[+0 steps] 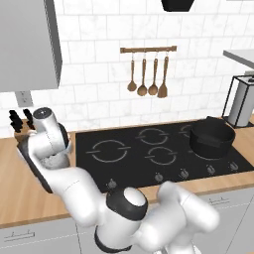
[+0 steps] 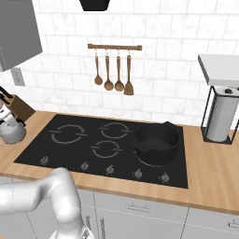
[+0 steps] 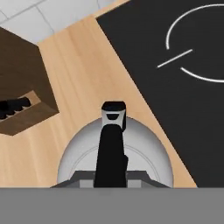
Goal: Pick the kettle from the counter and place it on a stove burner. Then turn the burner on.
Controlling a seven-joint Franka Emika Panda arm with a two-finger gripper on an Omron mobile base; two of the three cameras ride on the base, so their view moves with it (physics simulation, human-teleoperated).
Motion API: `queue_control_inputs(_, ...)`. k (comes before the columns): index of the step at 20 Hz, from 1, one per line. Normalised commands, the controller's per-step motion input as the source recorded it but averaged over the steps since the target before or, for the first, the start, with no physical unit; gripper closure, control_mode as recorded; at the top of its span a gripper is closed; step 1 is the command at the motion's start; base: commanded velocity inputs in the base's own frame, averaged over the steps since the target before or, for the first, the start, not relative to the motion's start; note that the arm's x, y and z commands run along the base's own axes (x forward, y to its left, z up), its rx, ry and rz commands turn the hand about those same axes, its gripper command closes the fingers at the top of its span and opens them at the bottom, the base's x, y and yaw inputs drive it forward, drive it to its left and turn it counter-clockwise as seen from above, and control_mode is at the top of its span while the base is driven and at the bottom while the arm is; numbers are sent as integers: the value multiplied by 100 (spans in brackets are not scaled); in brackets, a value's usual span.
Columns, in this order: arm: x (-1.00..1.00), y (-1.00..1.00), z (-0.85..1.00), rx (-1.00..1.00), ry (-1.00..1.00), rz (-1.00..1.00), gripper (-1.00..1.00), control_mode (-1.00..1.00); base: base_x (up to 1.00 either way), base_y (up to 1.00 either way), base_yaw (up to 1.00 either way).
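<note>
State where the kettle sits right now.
The kettle sits on the wooden counter, at the right base view's left edge, between the knife block and the black cooktop.

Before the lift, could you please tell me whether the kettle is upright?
Upright: the kettle sits flat on the counter, handle arching on top.

The kettle is seen from right above, sat on the wooden counter just beside the black stove. Its black handle is clamped by the gripper; a knife block is parked nearby.
</note>
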Motion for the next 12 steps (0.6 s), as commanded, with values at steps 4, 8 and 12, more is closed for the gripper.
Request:
queue_control_inputs(4,-1,-99,42,0,-25,-25,100,-100,0,0,0)
queue_control_inputs(8,13,-100,17,0,-13,-31,100,-100,0,0,0)
queue_control_inputs(12,36,-100,5,0,-3,-33,100,-100,0,0,0)
